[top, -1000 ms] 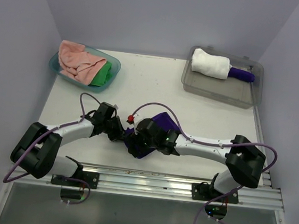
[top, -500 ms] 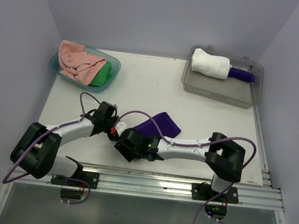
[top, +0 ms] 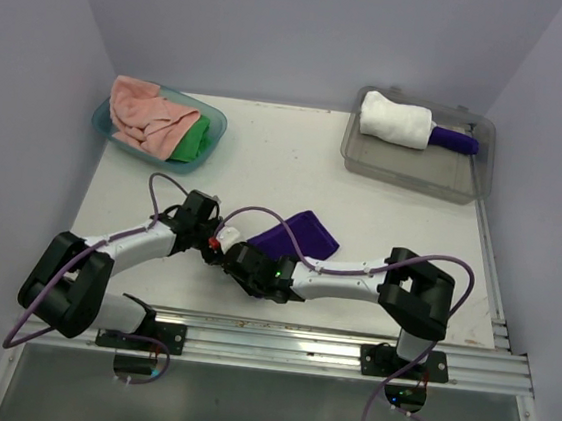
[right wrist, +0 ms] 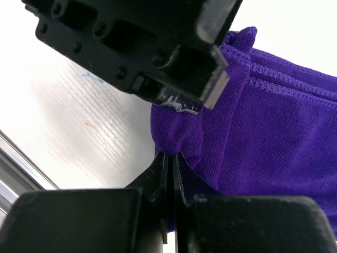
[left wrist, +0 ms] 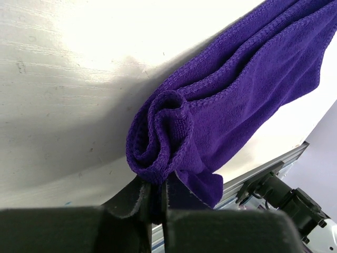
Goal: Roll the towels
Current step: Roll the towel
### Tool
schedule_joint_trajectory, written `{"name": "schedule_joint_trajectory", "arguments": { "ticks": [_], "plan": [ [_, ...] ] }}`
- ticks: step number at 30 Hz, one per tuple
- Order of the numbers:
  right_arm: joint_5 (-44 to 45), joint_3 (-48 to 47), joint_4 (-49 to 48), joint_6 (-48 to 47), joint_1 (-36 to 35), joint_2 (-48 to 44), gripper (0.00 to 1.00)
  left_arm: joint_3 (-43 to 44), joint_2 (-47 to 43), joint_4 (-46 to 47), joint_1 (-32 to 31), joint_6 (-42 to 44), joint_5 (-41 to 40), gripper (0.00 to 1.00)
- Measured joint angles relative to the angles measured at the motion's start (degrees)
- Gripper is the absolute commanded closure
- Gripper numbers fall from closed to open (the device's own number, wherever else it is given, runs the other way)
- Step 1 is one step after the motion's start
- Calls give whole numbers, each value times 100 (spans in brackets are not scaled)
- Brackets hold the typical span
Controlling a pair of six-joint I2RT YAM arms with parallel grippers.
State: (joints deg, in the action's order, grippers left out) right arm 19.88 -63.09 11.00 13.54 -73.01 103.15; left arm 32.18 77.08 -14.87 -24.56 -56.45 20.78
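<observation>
A dark purple towel [top: 296, 237] lies on the table in front of the arms, its near-left end curled into a small roll [left wrist: 166, 124]. My left gripper [top: 222, 246] [left wrist: 155, 184] is shut on that rolled end from the left. My right gripper [top: 239, 259] [right wrist: 172, 157] sits just beside it, shut on a fold of the same towel [right wrist: 274, 121]. In the right wrist view the left gripper's black body fills the top. A salmon pink towel [top: 148, 114] and a green towel [top: 198, 139] lie loose in the teal tub [top: 217, 119].
A clear grey tray [top: 416, 169] at the back right holds a rolled white towel [top: 396, 120] and a rolled purple one [top: 454, 140]. The metal rail [top: 328, 336] runs along the table's near edge, close to both grippers. Both arms lie low across the front.
My right arm has dropped low and slid left to the towel's near-left end, and its jaws have closed there. The bunched purple towel now lies flatter. The left gripper has kept its hold.
</observation>
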Motion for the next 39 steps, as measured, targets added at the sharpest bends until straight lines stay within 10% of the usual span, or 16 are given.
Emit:
{"name": "schedule_joint_trajectory", "arguments": {
  "ticks": [6,12,39],
  "plan": [
    [-660,354,-516,352,280,-72,100,35,-160,-160,0,24,-42,54],
    [-1777,1056,-1244,1016,1034,-533,100,345,-345,-422,9,79,-142,38],
    [-5777,2736,-5654,5016,3261,278,100,837,-341,-236,-57,520,247,50]
  ]
}}
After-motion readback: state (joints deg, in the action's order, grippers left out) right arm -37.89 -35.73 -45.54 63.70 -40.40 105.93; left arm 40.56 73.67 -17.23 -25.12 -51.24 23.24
